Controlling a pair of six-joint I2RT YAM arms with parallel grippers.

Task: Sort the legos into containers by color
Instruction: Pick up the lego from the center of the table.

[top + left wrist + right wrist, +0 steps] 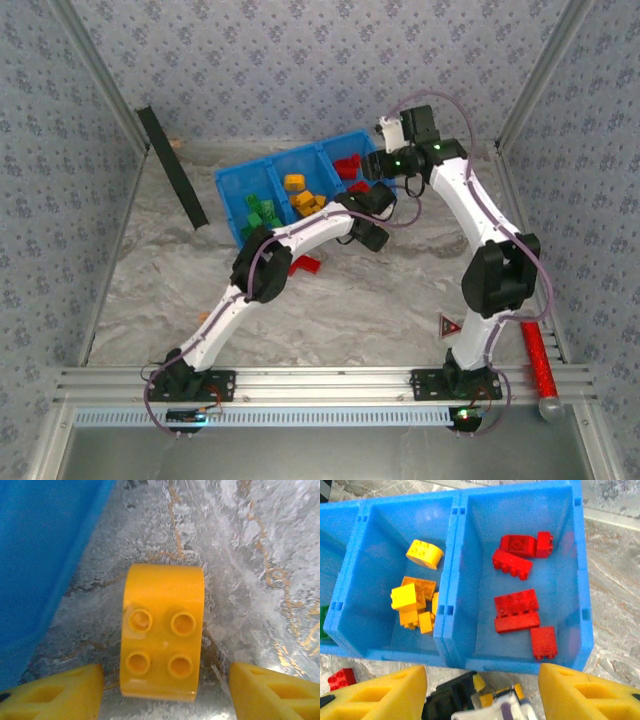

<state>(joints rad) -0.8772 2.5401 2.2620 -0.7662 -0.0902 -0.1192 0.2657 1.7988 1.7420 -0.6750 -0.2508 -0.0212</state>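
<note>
Left gripper [165, 692] spread, straddling yellow lego [162, 630] on table [240, 555], untouched | blue bin wall [40, 555] just left, bare table right | right gripper [482, 680] spread by red compartment [580, 580] rim | stray red lego [341, 678] outside bin's near edge

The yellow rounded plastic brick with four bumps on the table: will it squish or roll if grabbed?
Probably not squishy: the yellow rounded plastic brick looks hard and glossy, so maybe a bit slippery. It sits studs-up on the marbled table, so it likely slides rather than rolls.
</note>
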